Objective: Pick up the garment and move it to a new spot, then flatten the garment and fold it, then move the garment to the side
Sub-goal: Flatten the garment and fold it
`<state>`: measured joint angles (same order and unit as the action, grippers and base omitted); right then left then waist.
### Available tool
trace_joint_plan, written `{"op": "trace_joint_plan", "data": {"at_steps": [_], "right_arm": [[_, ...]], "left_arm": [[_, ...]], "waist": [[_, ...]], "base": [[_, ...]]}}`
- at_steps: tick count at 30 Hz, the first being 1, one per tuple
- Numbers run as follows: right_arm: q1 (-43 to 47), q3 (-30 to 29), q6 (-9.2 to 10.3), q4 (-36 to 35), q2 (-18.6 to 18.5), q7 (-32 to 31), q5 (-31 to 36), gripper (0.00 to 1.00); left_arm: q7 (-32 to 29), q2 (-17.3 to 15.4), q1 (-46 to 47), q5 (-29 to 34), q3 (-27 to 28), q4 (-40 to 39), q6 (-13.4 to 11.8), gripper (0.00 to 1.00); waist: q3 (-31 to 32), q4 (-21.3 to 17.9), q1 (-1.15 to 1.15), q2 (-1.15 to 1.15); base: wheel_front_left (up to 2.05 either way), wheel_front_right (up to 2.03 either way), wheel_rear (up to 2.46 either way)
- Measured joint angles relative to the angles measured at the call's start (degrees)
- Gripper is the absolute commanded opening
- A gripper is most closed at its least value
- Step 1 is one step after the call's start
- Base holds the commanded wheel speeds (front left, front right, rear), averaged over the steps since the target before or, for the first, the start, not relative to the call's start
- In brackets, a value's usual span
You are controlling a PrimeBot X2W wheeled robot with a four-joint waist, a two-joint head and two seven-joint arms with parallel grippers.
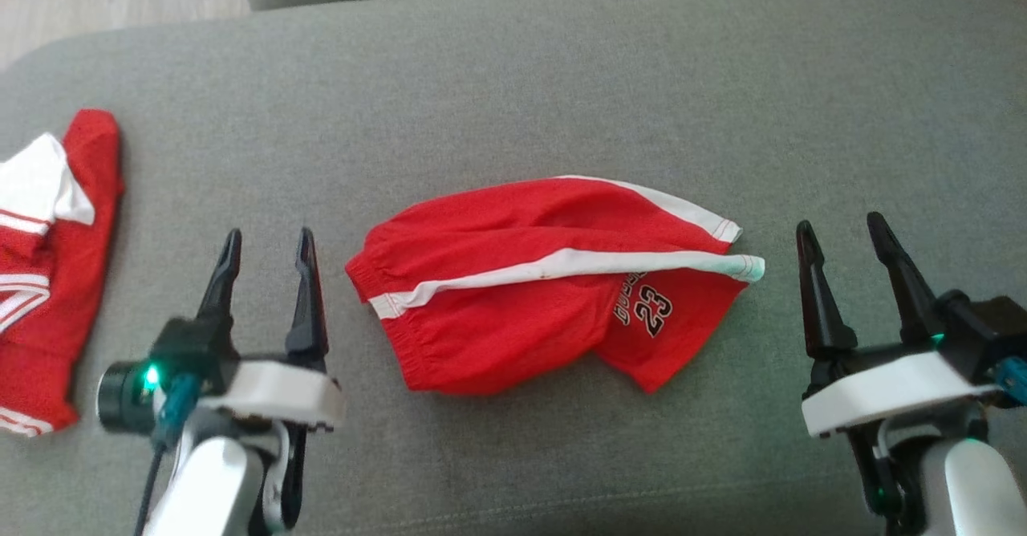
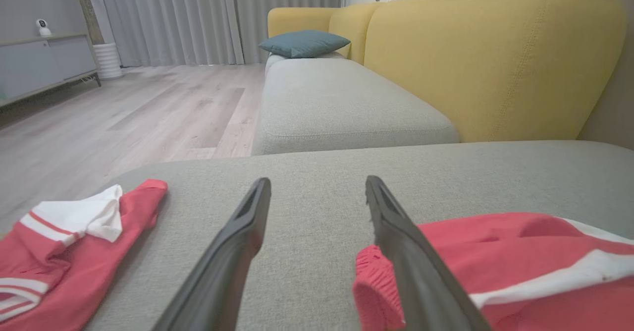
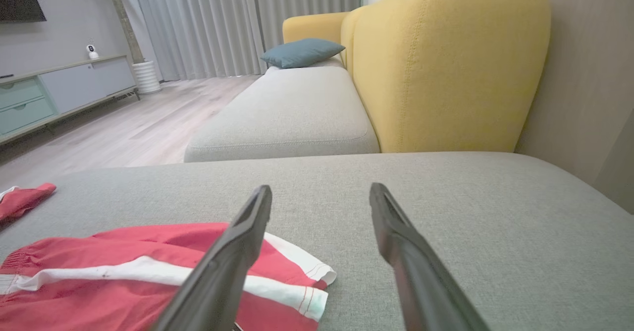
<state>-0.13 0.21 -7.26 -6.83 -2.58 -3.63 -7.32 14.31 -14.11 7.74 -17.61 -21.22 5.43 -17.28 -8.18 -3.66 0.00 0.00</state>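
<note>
The red jersey shorts with a white side stripe and a "23" [image 1: 554, 279] lie rumpled mid-seat on the grey fabric sofa cushion [image 1: 513, 79]. The left gripper [image 1: 269, 239] sits just off the waistband and the right gripper [image 1: 838, 223] off the hems. Both have their jaws spread and empty, and I'd guess that's so each can grab an end.

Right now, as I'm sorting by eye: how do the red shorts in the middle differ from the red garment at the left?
The red shorts lie mid-cushion, wholly in the head view; the red garment is cut off by its left edge. The shorts carry a printed 23 and broad white stripes; the garment shows a white panel and thin stripes. Both are red and white, on the grey cushion.
</note>
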Motion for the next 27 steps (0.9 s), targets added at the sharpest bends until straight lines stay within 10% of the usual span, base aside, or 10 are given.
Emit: {"op": "trace_joint_plan", "data": {"at_steps": [27], "right_arm": [[3.2,1.0,0.0,-1.6,0.0,-1.5,0.3,1.0]], "left_arm": [[-0.5,-1.5,-6.2,2.9,0.2,-4.1,-0.9,1.0]], "waist": [[1.3,0.6,0.0,0.0]], "base": [[0.0,0.0,0.0]]}}
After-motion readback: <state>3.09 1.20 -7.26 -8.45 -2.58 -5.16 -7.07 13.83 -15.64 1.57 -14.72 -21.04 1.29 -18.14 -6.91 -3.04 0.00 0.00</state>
